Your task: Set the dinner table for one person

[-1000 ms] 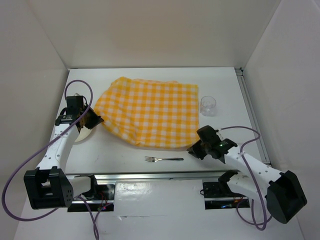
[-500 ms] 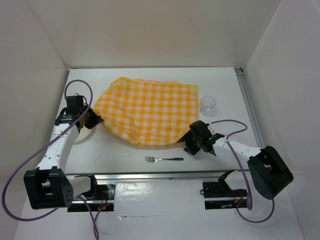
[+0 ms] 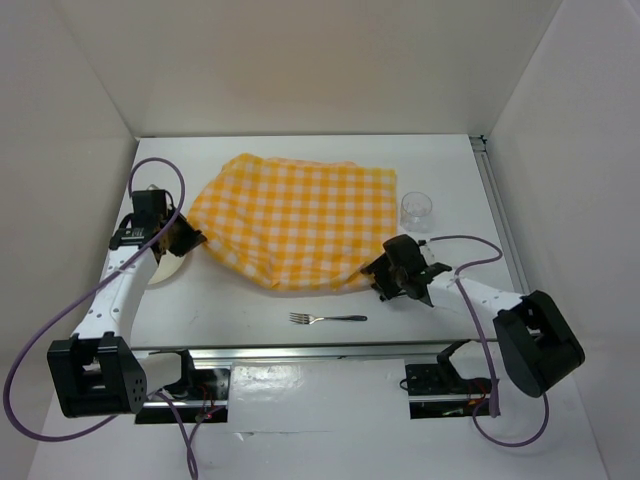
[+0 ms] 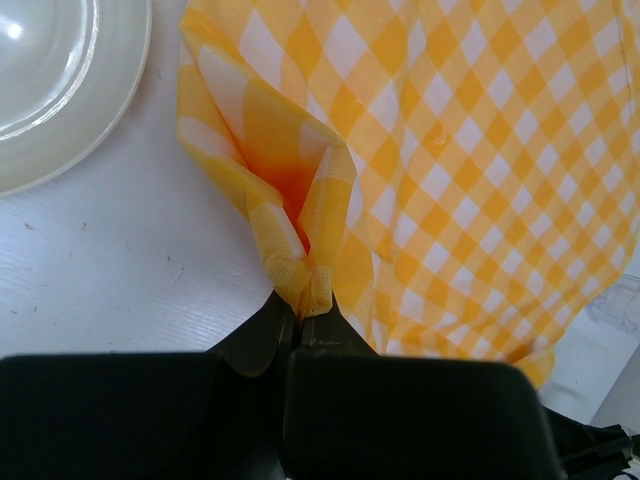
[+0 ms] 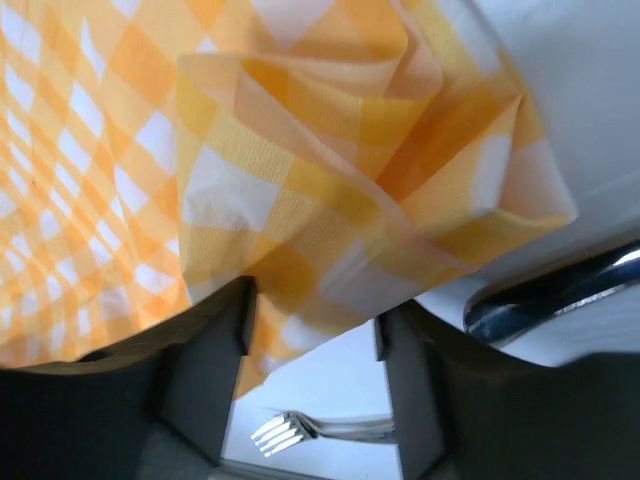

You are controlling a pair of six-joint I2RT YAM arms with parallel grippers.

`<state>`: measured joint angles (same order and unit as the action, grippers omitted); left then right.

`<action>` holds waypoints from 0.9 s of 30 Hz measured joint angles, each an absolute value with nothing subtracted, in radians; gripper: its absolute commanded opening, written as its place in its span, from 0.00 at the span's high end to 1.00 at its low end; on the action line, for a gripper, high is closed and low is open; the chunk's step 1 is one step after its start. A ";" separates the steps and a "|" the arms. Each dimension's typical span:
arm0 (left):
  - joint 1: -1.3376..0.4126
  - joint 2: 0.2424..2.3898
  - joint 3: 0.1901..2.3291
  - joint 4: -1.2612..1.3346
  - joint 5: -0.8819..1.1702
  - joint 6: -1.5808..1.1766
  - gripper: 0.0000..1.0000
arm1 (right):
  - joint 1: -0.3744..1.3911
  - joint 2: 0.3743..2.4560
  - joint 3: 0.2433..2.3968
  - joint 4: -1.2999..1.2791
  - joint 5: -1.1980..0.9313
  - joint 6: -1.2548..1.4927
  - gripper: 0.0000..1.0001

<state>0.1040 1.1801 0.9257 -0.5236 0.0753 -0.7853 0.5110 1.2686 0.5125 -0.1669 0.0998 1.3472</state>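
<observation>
Left wrist, left fingers (image 4: 262, 335) pinching cloth (image 4: 480, 150) corner

Cropped by the left wrist view's corner: plate (image 4: 50, 90) (overhead, mostly under the left arm (image 3: 115, 295)). Small, handle end hidden: fork (image 5: 300, 430).

Centre blocked: cloth (image 3: 295, 225); glass (image 3: 416, 211) right; fork (image 3: 328, 318) front; table (image 3: 440, 160) bare behind.

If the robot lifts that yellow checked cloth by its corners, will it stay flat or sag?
Probably sag: the cloth bunches into soft folds where the left gripper pinches it. It looks thin and light, so likely easy to drag.
</observation>
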 measured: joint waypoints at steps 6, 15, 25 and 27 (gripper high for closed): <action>0.104 1.183 0.926 -0.524 0.075 -0.785 1.00 | 0.486 1.350 0.538 -0.137 0.118 1.346 0.98; 0.105 1.323 1.134 -0.584 0.120 -0.788 1.00 | 0.400 1.440 0.910 -0.170 0.113 1.203 1.00; 0.249 1.725 1.935 -0.604 0.438 -0.803 1.00 | 0.158 1.621 1.604 -0.043 -0.017 0.968 1.00; 0.290 1.672 1.910 -0.573 0.510 -0.816 1.00 | 0.157 1.560 1.528 -0.015 -0.060 0.950 1.00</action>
